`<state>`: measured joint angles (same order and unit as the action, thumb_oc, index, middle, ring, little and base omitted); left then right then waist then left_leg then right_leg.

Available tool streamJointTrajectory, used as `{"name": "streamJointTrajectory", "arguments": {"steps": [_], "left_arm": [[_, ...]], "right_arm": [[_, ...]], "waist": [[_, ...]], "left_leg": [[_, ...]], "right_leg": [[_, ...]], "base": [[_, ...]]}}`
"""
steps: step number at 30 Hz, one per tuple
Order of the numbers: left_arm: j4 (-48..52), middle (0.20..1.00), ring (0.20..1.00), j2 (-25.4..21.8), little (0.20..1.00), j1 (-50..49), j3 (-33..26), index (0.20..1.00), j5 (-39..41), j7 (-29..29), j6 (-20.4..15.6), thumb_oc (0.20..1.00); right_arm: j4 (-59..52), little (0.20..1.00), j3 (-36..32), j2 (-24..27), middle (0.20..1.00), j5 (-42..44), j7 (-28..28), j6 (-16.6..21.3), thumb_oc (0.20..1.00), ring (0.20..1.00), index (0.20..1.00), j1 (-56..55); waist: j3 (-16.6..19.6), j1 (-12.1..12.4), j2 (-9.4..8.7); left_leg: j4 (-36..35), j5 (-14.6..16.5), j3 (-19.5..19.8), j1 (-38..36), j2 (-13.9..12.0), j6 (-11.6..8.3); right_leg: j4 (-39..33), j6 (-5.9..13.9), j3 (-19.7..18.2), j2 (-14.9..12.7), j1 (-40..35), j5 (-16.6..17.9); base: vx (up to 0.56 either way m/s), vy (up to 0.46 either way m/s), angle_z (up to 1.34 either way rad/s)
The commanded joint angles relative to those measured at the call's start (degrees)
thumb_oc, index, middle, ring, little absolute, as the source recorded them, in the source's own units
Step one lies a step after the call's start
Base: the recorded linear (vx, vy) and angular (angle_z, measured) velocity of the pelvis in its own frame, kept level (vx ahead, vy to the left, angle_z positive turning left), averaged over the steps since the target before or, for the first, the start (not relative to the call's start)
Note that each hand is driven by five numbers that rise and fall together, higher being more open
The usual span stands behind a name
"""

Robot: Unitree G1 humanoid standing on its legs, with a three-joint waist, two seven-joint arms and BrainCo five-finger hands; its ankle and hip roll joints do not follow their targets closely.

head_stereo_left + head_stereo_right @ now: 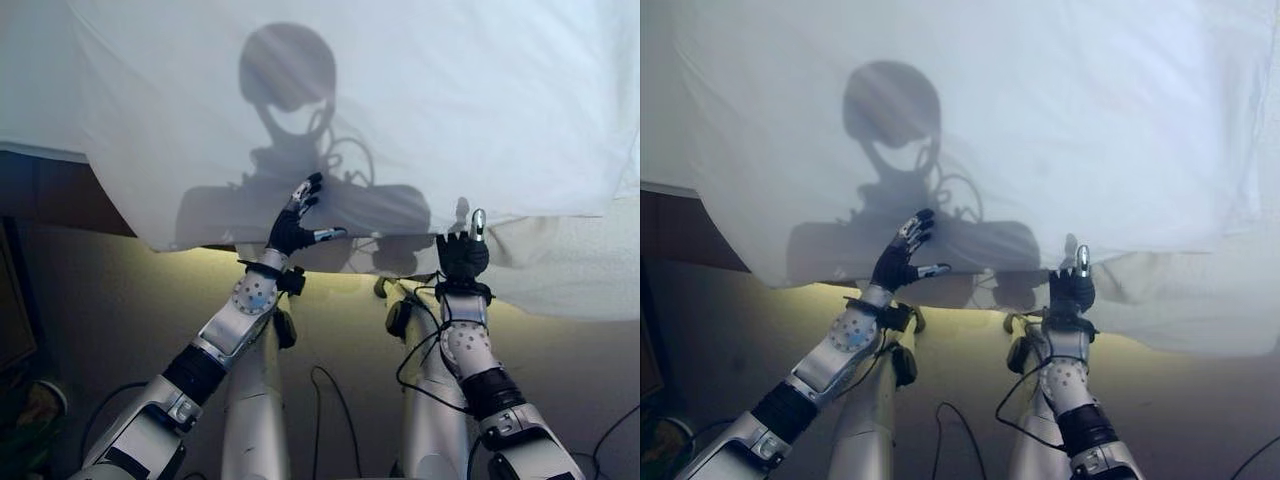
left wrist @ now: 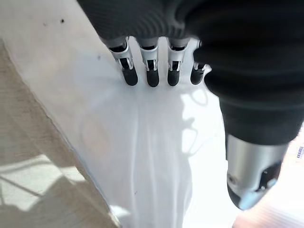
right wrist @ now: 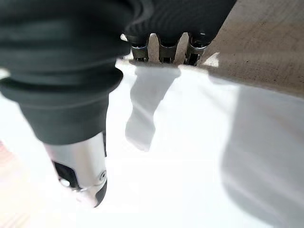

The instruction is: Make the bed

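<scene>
A white sheet point(image 1: 420, 110) covers the bed point(image 1: 570, 275), its near hem hanging over the edge. It looks light, soft and limp; best pinched along that hem. The left hand point(image 1: 292, 228) rests straight fingers point(image 2: 152, 76) on it, holding nothing. The right hand point(image 1: 462, 254) sits at the hem, fingers point(image 3: 160, 51) straight, grip uncertain.
</scene>
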<state>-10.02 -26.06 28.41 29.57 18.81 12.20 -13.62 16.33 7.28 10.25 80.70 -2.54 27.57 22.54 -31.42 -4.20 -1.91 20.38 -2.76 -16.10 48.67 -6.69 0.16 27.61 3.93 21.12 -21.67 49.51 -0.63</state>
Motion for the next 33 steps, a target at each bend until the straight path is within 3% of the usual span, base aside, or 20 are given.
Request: {"name": "streamJointTrajectory", "arguments": {"steps": [1, 12, 20, 26, 27, 33], "left_arm": [[6.18, 1.0, 1.0, -0.74, 1.0, -1.53, 0.83, 1.0, -0.6, -1.38, -2.11, 1.0], [7.31, 1.0, 1.0, -1.09, 1.0, -1.99, 0.19, 1.0, -0.69, -2.56, -1.99, 1.0], [7.96, 1.0, 1.0, -1.52, 1.0, -2.6, -0.05, 1.0, -0.68, -3.57, -1.86, 1.0], [8.09, 1.0, 1.0, -1.57, 1.0, -3.05, 0.07, 1.0, -0.23, -3.21, -1.75, 1.0], [7.77, 1.0, 1.0, -1.36, 1.0, -2.61, 0.43, 1.0, -0.44, -2.65, -1.63, 1.0], [7.95, 1.0, 1.0, -0.79, 1.0, -1.93, 1.06, 1.0, -1.01, -1.57, -1.24, 1.0]], "right_arm": [[-13.92, 1.0, -5.02, 6.32, 1.0, -1.58, 7.65, 6.05, 1.0, 1.0, 1.0, 8.88], [-24.17, 1.0, -3.26, 8.45, 1.0, -1.62, 13.07, 3.59, 1.0, 1.0, 1.0, 6.0], [-27.56, 1.0, -2.61, 8.87, 1.0, -2.04, 13.56, 2.86, 1.0, 1.0, 1.0, 4.56], [-25.3, 1.0, -3.81, 8.72, 1.0, -6.54, 7.56, 4.74, 1.0, 1.0, 1.0, 4.02], [-22.88, 1.0, -4.46, 8.47, 1.0, -8.26, 4.2, 5.06, 1.0, 1.0, 1.0, 4.46], [-22.42, 1.0, -4.32, 7.88, 1.0, -10.4, 0.77, 5.14, 1.0, 1.0, 1.0, 4.41]], "waist": [[1.63, 0.19, 0.94], [1.63, -0.4, 0.36], [1.63, -0.54, 0.27], [1.63, -0.72, 0.16], [1.63, -0.77, 0.04], [1.63, -0.8, -0.12]], "left_leg": [[5.89, 9.87, -2.45, -3.41, 0.11, -1.81], [6.36, 10.03, -2.7, -3.15, 0.13, -1.6], [6.53, 10.05, -2.68, -3.21, 0.05, -1.58], [6.7, 10.22, -2.7, -3.22, -0.02, -1.5], [6.83, 10.31, -2.69, -3.08, -0.12, -1.47], [7.01, 10.4, -2.74, -2.56, -0.3, -1.35]], "right_leg": [[-3.15, 6.28, 2.47, -1.72, -1.27, 4.81], [-2.66, 6.39, 2.51, -1.81, -0.9, 4.98], [-2.78, 6.43, 2.73, -1.9, -1.25, 5.0], [-2.57, 6.47, 2.72, -1.99, -1.11, 5.03], [-2.5, 6.48, 2.79, -2.04, -1.0, 5.03], [-2.39, 6.32, 2.92, -1.91, -0.66, 4.92]], "base": [[0.01, 0.011, -0.04], [0.0, 0.001, 0.0], [0.0, 0.0, 0.0], [0.0, 0.0, 0.0], [0.0, 0.0, 0.0], [0.0, 0.0, 0.0]]}}
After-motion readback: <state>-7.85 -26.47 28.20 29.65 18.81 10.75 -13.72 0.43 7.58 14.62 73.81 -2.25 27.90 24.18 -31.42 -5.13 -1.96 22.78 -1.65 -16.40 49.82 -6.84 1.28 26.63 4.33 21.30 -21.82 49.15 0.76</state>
